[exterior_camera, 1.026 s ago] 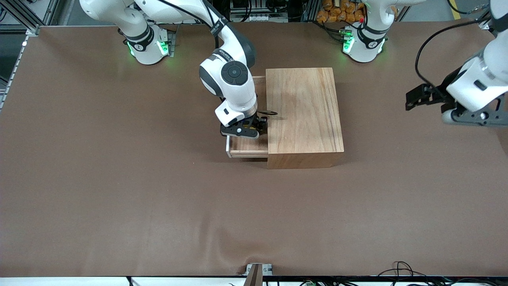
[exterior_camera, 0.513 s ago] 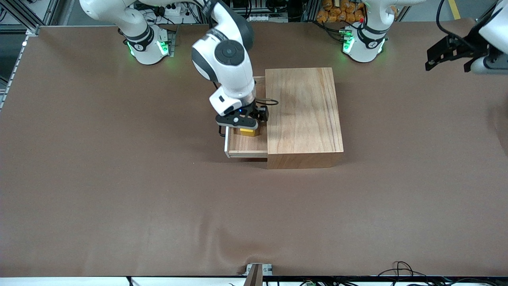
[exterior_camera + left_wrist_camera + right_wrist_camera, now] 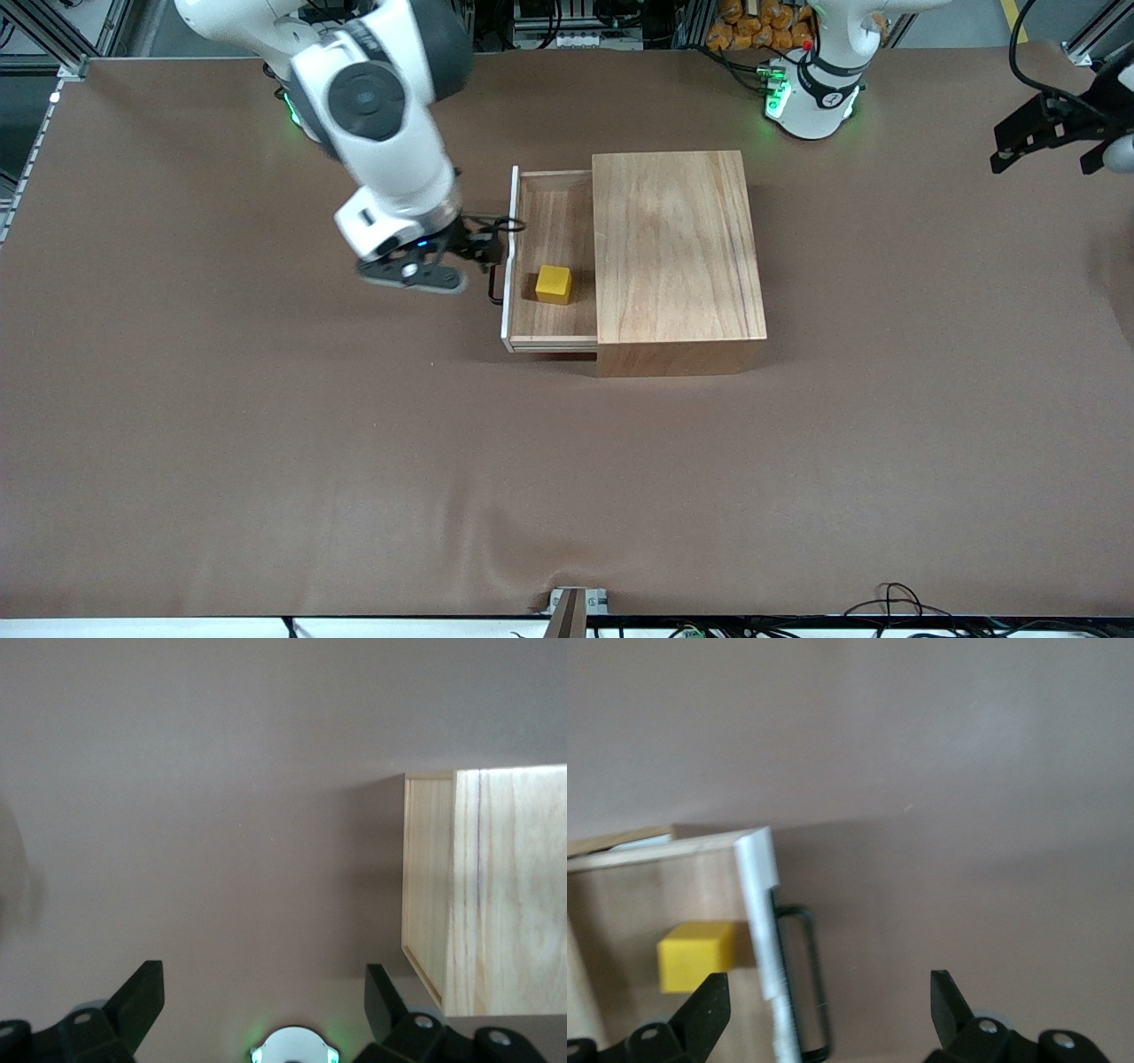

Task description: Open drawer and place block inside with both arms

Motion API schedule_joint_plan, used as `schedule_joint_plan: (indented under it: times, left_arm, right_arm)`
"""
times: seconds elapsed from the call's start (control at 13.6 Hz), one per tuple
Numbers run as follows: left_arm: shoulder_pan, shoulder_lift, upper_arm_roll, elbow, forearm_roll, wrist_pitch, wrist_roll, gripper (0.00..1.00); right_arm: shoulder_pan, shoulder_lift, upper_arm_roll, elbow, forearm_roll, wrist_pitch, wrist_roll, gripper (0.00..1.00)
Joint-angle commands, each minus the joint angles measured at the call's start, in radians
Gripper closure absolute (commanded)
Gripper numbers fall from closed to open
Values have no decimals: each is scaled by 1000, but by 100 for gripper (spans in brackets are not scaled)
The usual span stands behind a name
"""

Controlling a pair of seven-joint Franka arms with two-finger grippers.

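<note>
Between the spread fingers of the right gripper (image 3: 469,257): nothing; jaws apart and empty, hanging over bare table just in front of the drawer (image 3: 551,266), toward the right arm's end of the table. Item nearest the jaws: black wire U-handle (image 3: 804,979), mounted on the white-edged front panel (image 3: 509,257); long axis of handle and panel alike runs along the drawer front, from the robots' bases toward the front camera. Drawer: pulled out of the light wooden box (image 3: 678,257), tray floor exposed. Block (image 3: 553,284): small yellow cube, resting flat on the tray floor, apart from the front panel and near the box's mouth, in the half of the tray nearer the front camera; also seen in the right wrist view (image 3: 697,955), past the panel from the jaws. Placement judged done; any closing push would travel from the panel toward the box, square to the panel's long axis, and the right gripper is plainly the nearer one for it. Left gripper (image 3: 1050,137): jaws spread, empty, waiting up over the left arm's end of the table, well apart from the box, whose side wall shows in its wrist view (image 3: 485,890).
</note>
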Motion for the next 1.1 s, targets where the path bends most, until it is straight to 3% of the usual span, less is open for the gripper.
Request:
schedule_joint_plan:
  times: [0.0, 0.44, 0.66, 0.88, 1.03]
  left_arm:
    - [-5, 11, 4, 4, 14, 11, 13, 0]
    - [-11, 42, 53, -2, 6, 45, -6, 0]
    - [-13, 41, 53, -5, 6, 42, -32, 0]
    - [-13, 41, 51, -3, 4, 37, -40, 0]
    - [-13, 42, 51, -2, 0, 37, -18, 0]
  right_arm:
    - [-97, -44, 15, -28, 10, -61, -181, 0]
    - [-391, -143, -5, -48, 16, -187, -482, 0]
    - [-462, -182, -8, -53, 16, -189, -620, 0]
    - [-496, -220, -19, -47, 0, -199, -628, 0]
    - [-580, -228, 16, -36, 16, -239, -630, 0]
